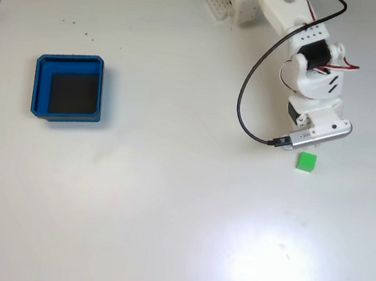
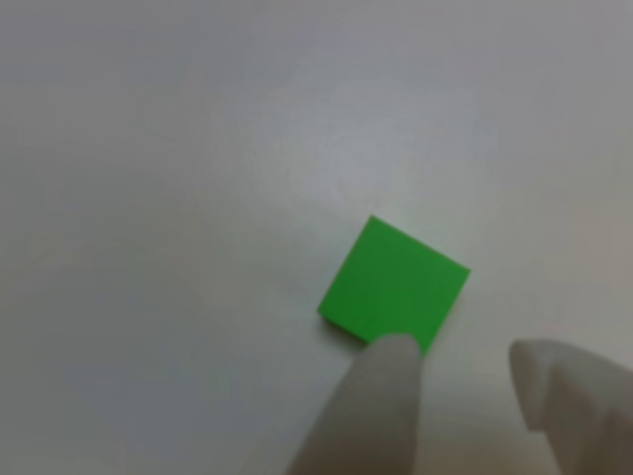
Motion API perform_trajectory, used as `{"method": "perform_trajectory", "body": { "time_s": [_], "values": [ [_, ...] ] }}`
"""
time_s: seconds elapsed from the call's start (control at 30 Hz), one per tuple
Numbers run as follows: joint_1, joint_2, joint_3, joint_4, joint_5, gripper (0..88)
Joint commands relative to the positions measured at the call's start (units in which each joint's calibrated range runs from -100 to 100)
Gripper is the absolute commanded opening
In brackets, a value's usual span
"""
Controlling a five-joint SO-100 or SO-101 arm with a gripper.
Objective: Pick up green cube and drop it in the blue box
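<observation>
White arm poised over one green cube (image 1: 306,161), one blue box (image 1: 69,88) far across the table (image 1: 166,200).

In the fixed view the arm's own body hides the fingers. The close other view shows two blurred white fingertips (image 2: 381,386) cut off by the lower edge; the gripper (image 2: 465,371) stands open (a clear gap between the tips), one tip overlapping the cube's (image 2: 396,282) near edge, though contact is hard to judge. The cube lies flat on the table, well apart from the box.

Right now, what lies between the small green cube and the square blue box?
Nothing: in the fixed view, only bare white table separates the small green cube from the square blue box.
</observation>
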Motion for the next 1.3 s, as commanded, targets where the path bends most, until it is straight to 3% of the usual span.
{"method": "perform_trajectory", "body": {
  "time_s": [0.0, 0.37, 0.63, 1.0, 1.27],
  "values": [
    [0.3, -0.6, -4.0, 0.3, -0.8, 3.4],
    [-0.1, -0.7, -4.0, 0.3, -13.4, 3.4],
    [-0.2, -0.7, -4.0, 0.3, -13.9, 4.6],
    [-0.3, -0.7, -4.0, 4.4, -13.6, 28.2],
    [-0.3, -0.7, -4.0, 6.5, -13.7, 31.0]
  ]
}}
